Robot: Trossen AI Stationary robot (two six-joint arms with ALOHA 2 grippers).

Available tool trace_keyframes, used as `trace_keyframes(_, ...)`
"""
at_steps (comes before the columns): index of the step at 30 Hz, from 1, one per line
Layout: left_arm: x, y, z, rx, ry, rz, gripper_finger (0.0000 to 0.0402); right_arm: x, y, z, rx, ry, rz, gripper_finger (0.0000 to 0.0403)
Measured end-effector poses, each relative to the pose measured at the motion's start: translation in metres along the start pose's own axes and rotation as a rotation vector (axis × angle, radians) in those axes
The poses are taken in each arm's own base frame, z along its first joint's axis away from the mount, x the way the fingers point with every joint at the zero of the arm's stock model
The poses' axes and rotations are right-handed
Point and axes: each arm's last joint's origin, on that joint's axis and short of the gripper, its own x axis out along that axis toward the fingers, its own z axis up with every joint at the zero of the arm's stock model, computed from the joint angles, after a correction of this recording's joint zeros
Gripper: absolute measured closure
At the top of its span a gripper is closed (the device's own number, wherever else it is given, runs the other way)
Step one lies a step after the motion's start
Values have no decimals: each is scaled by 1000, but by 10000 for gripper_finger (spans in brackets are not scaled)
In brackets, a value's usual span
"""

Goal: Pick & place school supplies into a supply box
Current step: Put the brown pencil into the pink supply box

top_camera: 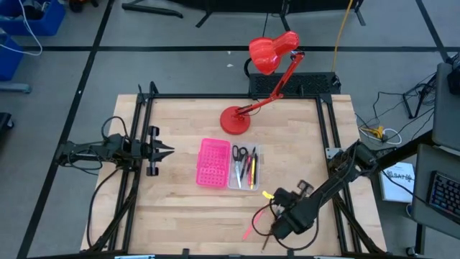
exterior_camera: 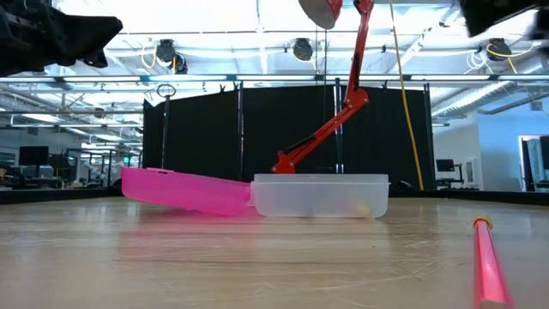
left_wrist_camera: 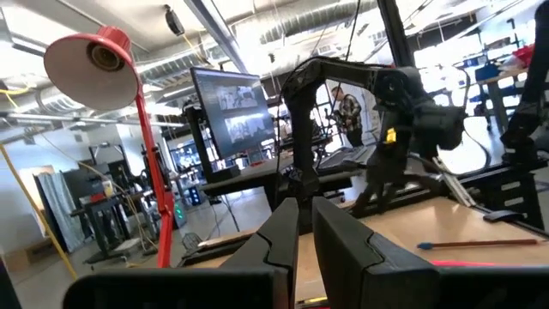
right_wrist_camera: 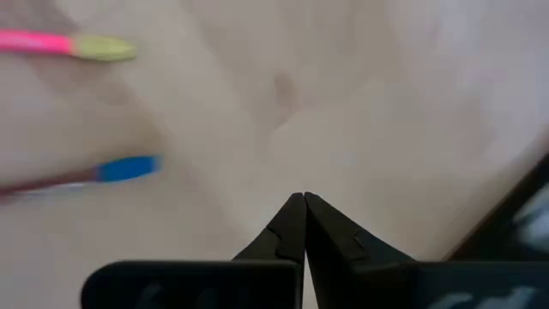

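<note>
The supply box lies open at mid-table, its pink holed half (top_camera: 213, 162) (exterior_camera: 184, 189) beside its clear half (top_camera: 245, 167) (exterior_camera: 322, 196). Black-handled scissors (top_camera: 238, 154) and a few pens (top_camera: 251, 170) lie inside the clear half. A pink pen (top_camera: 249, 232) (right_wrist_camera: 51, 42) (exterior_camera: 489, 266) and a red pencil with a blue end (right_wrist_camera: 103, 172) (left_wrist_camera: 480, 245) lie flat on the table near its near edge. My right gripper (top_camera: 292, 196) (right_wrist_camera: 304, 199) is shut and points down at bare wood just beside them. My left gripper (top_camera: 164, 151) (left_wrist_camera: 304, 210) is slightly open and waits left of the box.
A red desk lamp stands with its base (top_camera: 235, 120) at the far side of the table, its arm and shade (top_camera: 272, 52) reaching beyond the far edge. Black frame rails (top_camera: 330, 137) run along the table's sides. Bare wood lies between the box and the near edge.
</note>
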Motion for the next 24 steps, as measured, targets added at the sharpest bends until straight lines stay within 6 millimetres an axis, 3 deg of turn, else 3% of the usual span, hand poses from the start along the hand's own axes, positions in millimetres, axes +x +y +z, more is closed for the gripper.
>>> trace_keyframes(6,0,0,0,44,-4,1,355,-10,13,-5,466,73,201,403)
trace_keyframes(12,0,0,2,-3,-19,3,355,-12,23,-6,699,200,278,396)
trace_keyframes(19,0,0,2,-139,-19,1,355,-11,27,-7,896,233,299,335)
trace_keyframes(24,0,0,1,-171,-14,-1,355,2,37,-9,1028,282,379,286)
